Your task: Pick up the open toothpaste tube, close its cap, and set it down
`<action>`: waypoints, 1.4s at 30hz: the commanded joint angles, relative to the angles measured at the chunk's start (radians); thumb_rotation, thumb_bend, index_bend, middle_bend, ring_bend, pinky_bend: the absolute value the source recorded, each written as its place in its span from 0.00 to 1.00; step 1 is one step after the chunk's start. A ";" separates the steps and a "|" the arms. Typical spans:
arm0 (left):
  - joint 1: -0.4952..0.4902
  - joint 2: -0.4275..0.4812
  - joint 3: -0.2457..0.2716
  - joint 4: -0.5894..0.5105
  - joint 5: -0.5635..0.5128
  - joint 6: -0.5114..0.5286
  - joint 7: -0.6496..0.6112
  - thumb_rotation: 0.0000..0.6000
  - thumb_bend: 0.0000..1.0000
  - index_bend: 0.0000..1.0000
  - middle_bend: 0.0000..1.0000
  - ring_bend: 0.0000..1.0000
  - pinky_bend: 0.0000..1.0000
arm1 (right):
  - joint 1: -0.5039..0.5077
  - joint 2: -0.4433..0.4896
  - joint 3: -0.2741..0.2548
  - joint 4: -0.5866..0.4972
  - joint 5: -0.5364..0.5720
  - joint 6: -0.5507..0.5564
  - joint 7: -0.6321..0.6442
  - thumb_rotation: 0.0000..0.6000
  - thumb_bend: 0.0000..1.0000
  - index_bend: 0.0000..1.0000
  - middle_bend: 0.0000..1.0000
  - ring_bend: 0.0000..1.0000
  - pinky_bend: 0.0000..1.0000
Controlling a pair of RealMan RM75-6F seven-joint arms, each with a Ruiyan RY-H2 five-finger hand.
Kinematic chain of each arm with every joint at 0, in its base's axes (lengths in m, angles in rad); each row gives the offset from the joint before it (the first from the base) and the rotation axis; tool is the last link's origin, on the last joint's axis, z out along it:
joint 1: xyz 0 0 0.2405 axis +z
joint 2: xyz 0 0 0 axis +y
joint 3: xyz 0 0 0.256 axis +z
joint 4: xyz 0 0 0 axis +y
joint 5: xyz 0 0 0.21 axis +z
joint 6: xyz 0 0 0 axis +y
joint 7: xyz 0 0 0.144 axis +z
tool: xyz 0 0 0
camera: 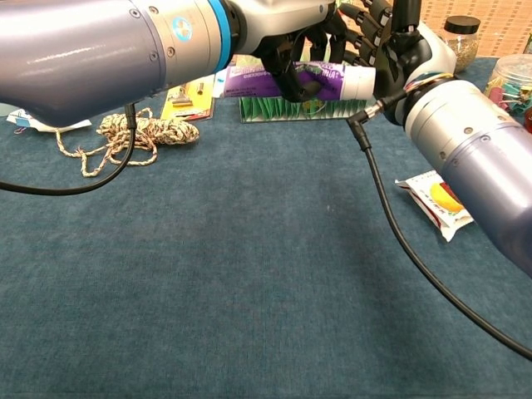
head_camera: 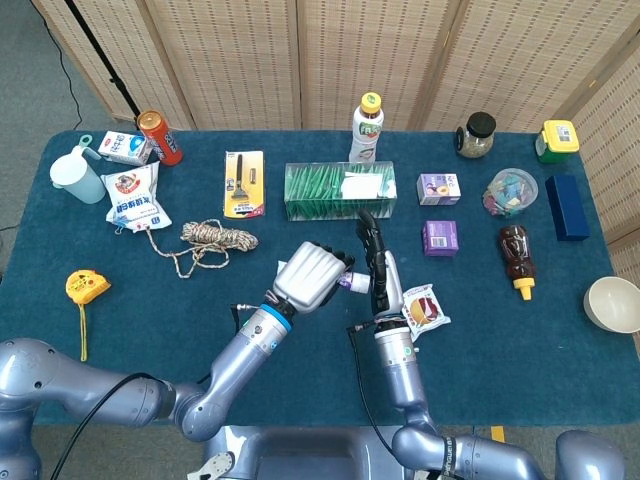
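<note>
Chest view: my left hand (camera: 291,37) grips the purple toothpaste tube (camera: 287,81) above the table (camera: 249,274). My right hand (camera: 391,41) has its open palm at the white cap (camera: 359,83), holding nothing itself.

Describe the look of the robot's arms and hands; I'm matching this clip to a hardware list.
Both arms are glossy silver-grey cylinders. The left arm has a blue ring and a round logo near the wrist. The left hand has a silver-white back; the right hand has black fingers. A black cable trails from the right wrist.
</note>
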 commanded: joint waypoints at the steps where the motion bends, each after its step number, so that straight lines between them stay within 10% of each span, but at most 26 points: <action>1: 0.000 -0.002 -0.002 -0.001 0.001 0.000 0.000 1.00 0.57 0.51 0.52 0.51 0.54 | 0.000 -0.001 0.001 -0.003 0.001 -0.001 0.004 0.00 0.00 0.00 0.00 0.00 0.00; 42: 0.070 0.059 0.051 -0.025 0.059 -0.027 -0.033 1.00 0.57 0.51 0.52 0.50 0.54 | -0.020 0.074 -0.029 0.008 -0.029 -0.011 -0.026 0.00 0.00 0.00 0.00 0.00 0.00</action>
